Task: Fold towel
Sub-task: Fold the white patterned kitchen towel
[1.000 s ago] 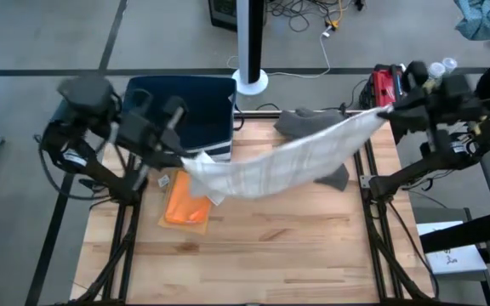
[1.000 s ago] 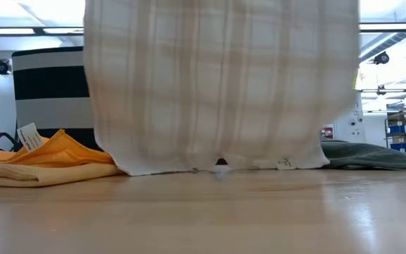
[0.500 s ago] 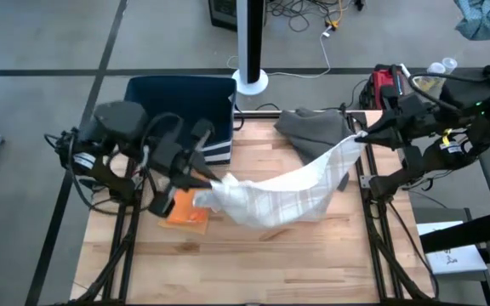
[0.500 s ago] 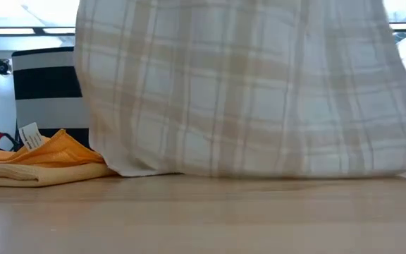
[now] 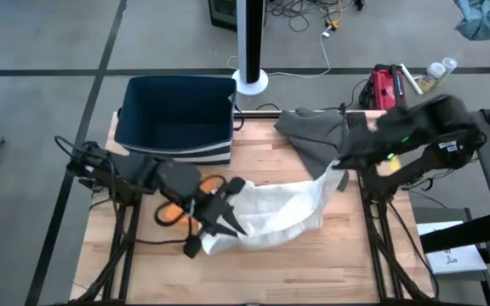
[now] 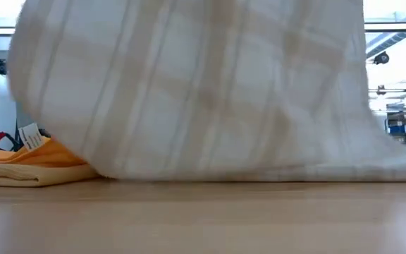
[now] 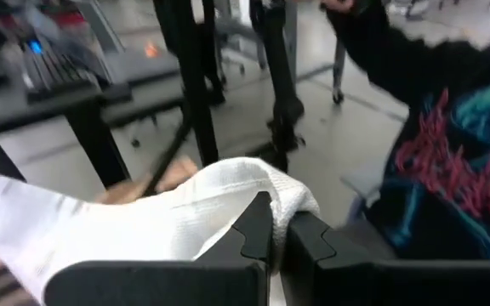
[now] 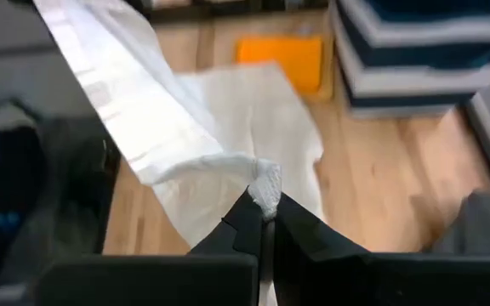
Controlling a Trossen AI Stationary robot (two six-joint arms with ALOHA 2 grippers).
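White plaid towel (image 5: 275,212) lies crumpled mid-table from above, the left gripper (image 5: 213,223) at its left end and the right gripper (image 5: 340,157) at its right corner. From table height the towel (image 6: 203,92) fills the view beside folded orange cloth (image 6: 30,164). Both wrist views show fingers pinched together on towel corners (image 7: 253,183) (image 8: 258,183).

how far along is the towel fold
Early. Done: both arms have a corner of the white plaid towel pinched, and an orange towel already lies folded beside the bin. In hand: the left gripper and right gripper, jaws shut on the cloth, hold it partly draped on the table, rumpled. Left: lay it flat, then fold it. A grey towel waits behind.
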